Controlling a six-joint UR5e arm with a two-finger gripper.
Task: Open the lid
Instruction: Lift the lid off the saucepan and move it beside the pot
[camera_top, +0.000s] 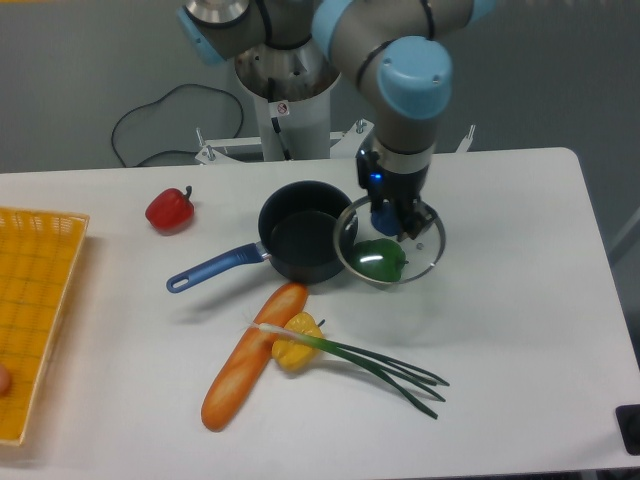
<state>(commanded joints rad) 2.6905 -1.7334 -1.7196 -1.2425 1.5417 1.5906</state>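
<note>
The lid (425, 250), round clear glass with a thin metal rim, hangs in the air to the right of the dark saucepan (300, 240), clear of it. My gripper (392, 218) comes straight down from above and is shut on the lid's blue knob. The saucepan stands uncovered, its long blue handle (212, 269) pointing to the front left. Through the glass I see the green pepper (378, 259) lying beneath the lid.
A red pepper (169, 209) lies left of the pan. In front of the pan lie a baguette (250, 355), a yellow piece (297, 338) and a spring onion (385, 367). A yellow basket (35, 310) sits at the left edge. A cable (150, 120) runs behind the table.
</note>
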